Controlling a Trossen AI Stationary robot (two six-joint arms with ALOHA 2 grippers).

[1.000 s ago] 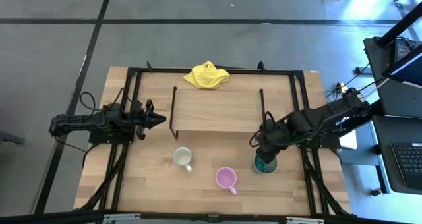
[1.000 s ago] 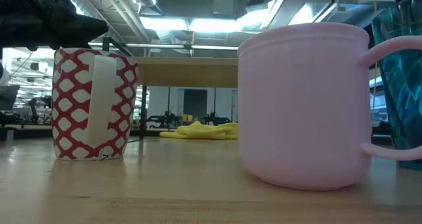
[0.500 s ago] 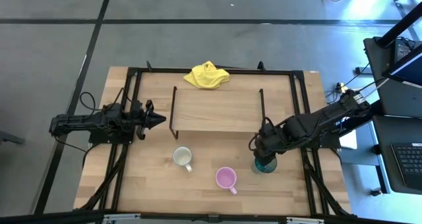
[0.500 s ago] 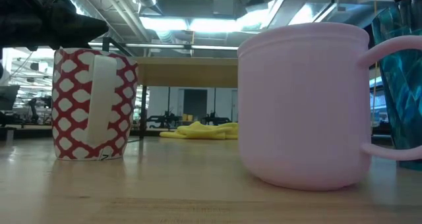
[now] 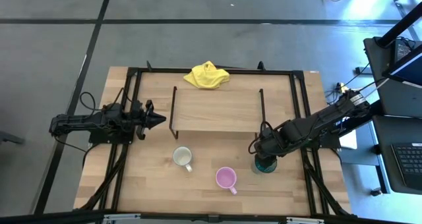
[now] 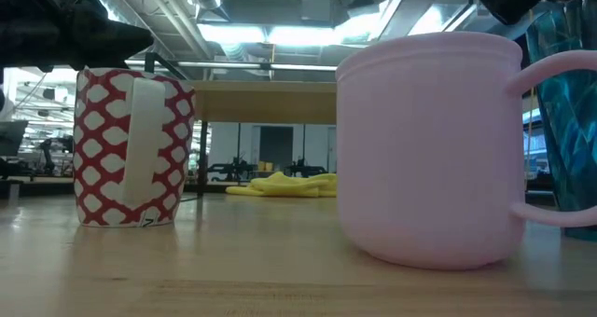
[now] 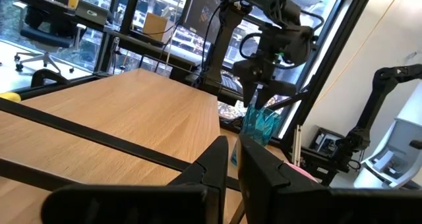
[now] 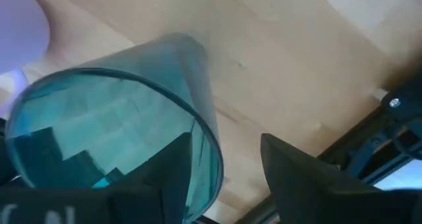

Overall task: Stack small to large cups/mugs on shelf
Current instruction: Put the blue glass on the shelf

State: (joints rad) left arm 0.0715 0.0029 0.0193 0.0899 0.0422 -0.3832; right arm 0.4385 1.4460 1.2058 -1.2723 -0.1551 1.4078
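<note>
The teal-green cup stands upright on its base at the table's near right; it also shows in the right wrist view. My right gripper is open just above it. One finger stands inside the rim and the other finger outside, with the rim's wall between them. The pink mug and the white mug stand in front of the shelf, which carries nothing. My left gripper is shut and waits left of the shelf.
A yellow cloth lies at the table's far edge behind the shelf. A dark metal frame runs around the table top. In the low view the white mug's outer wall shows a red and white pattern.
My right gripper has come down and a little toward the table's near edge, onto the teal cup's rim. The cup and both mugs have stayed where they were.
</note>
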